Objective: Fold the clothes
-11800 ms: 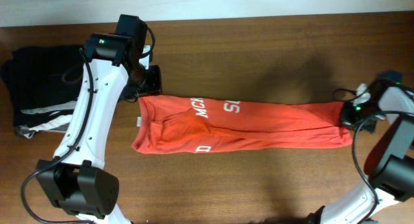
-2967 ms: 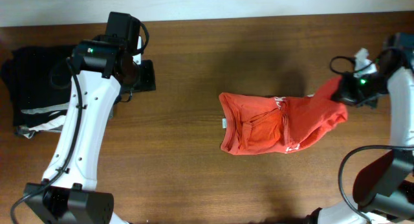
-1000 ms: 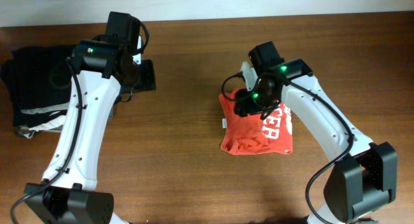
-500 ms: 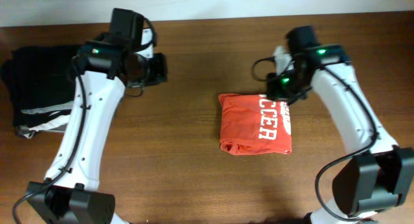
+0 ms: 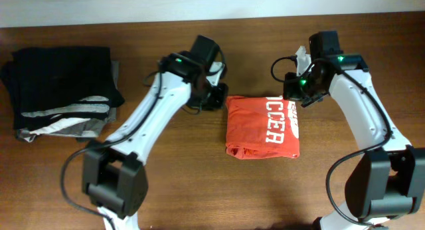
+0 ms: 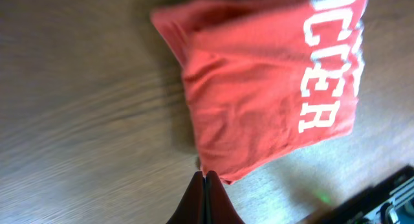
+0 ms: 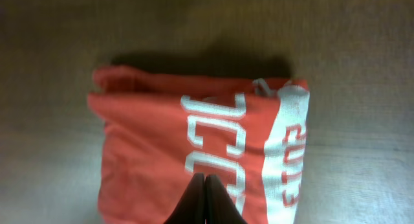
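The clothes, an orange-red T-shirt point(image 5: 262, 127), lie folded into a compact rectangle at mid-table with white block lettering facing up. My left gripper point(image 5: 219, 98) is shut with nothing in it, right beside the shirt's back left corner. In the left wrist view its closed fingertips point(image 6: 205, 180) meet just off the shirt point(image 6: 259, 88) edge, over bare wood. My right gripper point(image 5: 297, 96) is shut and empty at the back right corner. From the right wrist, that gripper point(image 7: 204, 180) hangs over the lettered shirt point(image 7: 149, 133).
A pile of black, grey and white folded garments point(image 5: 60, 90) sits at the far left of the wooden table point(image 5: 166, 183). A pale wall strip point(image 5: 212, 4) runs along the table's back edge.
My left arm has swung right from the back left to the shirt's left corner, and its jaws closed. My right gripper lifted off the shirt toward the back right and shut.
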